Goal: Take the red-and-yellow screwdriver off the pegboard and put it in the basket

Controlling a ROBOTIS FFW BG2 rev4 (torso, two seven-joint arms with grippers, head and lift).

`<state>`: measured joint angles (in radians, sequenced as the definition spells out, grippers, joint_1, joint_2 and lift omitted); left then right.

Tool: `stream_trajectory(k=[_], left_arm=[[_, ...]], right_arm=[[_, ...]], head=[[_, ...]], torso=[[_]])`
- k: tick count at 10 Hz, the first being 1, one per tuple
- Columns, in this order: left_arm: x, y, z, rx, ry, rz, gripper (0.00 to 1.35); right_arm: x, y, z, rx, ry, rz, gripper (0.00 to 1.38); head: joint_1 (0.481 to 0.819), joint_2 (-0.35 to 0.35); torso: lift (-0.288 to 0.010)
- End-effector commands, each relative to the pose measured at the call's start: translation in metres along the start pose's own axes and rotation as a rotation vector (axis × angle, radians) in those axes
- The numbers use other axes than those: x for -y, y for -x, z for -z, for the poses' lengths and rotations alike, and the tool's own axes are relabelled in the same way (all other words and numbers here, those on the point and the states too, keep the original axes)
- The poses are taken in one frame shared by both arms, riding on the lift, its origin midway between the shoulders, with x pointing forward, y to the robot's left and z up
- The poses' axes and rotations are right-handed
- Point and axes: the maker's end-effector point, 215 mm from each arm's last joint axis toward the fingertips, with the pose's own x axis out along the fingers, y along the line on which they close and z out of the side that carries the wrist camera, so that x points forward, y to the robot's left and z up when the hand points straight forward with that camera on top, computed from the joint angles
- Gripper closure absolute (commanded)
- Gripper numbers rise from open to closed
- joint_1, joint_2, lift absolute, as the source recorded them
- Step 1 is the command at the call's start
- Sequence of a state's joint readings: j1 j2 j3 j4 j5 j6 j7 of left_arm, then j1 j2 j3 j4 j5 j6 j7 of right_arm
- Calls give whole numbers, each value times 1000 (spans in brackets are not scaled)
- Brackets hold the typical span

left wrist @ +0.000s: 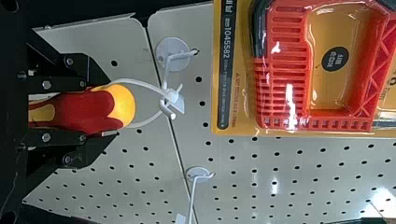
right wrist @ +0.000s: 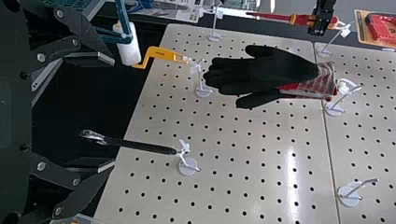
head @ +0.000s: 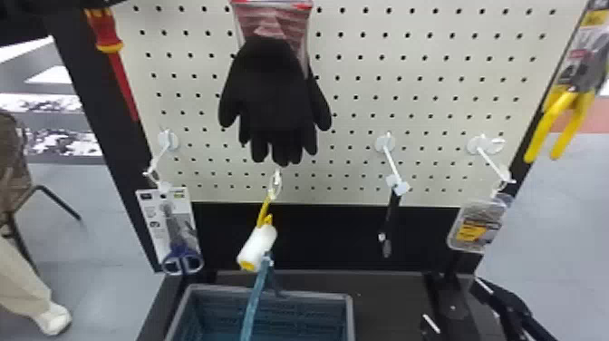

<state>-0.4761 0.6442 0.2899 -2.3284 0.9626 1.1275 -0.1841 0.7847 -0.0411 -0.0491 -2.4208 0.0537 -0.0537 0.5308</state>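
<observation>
Screwdriver handle [head: 105, 29] partly hidden, clamped in left claw [head: 100, 3]; right claw [head: 457, 304] wide apart

**Legible print on the hanging goods**

Left wrist view: the number 1045582 stands on the black strip [left wrist: 227, 65] of the yellow backing card [left wrist: 327, 88] behind the red tool [left wrist: 282, 70]; characters on the card's round black label [left wrist: 335, 59] cannot be read with certainty. Head view: print on the white scissors card [head: 150, 222] and the clear pack's yellow label [head: 470, 231] is too small to read
</observation>
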Motion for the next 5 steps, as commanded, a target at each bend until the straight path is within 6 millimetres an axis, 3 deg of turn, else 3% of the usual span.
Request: stream_trajectory(k=[1,5], left_arm=[[0,0,1,0,5,1,1023],[1,-1,3,8,17,1,1023]], right_arm=[[0,0,1,-1,-1,0,496],[0,0,0,0,0,0,496]], head=[[549,0],[549,0]], torso=[[-100],[-100]])
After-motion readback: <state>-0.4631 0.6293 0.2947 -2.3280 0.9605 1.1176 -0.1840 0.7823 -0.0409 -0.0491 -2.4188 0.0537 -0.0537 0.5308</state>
